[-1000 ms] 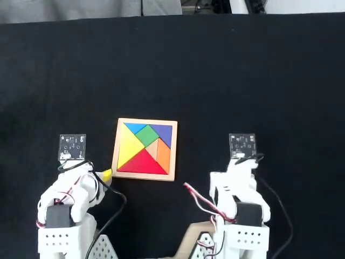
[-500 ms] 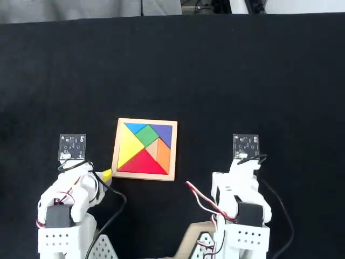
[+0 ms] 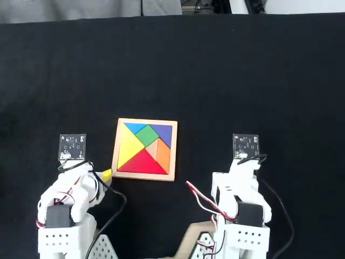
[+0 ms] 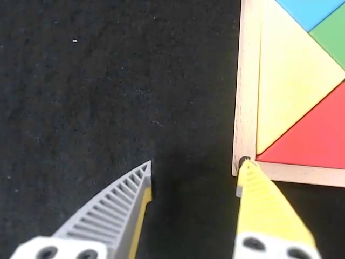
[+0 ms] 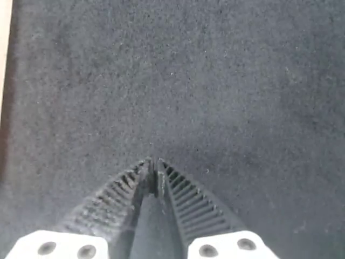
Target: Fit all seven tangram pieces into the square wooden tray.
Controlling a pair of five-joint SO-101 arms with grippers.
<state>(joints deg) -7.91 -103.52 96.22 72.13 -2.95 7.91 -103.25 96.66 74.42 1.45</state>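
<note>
The square wooden tray [image 3: 115,150] lies on the black table between the two arms, holding several coloured tangram pieces: a yellow triangle [image 3: 127,148], a red triangle [image 3: 143,162], blue, green, purple, orange and tan pieces. In the left wrist view my left gripper [image 4: 194,167] is open over bare cloth, its yellow fingertip [image 4: 249,171] at the tray's near corner [image 4: 245,129]. My right gripper [image 5: 153,164] is shut on nothing above the cloth, apart from the tray's edge [image 5: 5,65]. In the high view the left arm [image 3: 73,189] is folded back beside the tray and the right arm [image 3: 240,186] to its right.
The black cloth [image 3: 215,81] stretches wide beyond the tray and to both sides. The arm bases [image 3: 62,237] stand at the near edge, with loose cables [image 3: 197,197] between them.
The right arm shifted slightly to the right and back between the oldest frame and now. The left arm and the tray have kept still.
</note>
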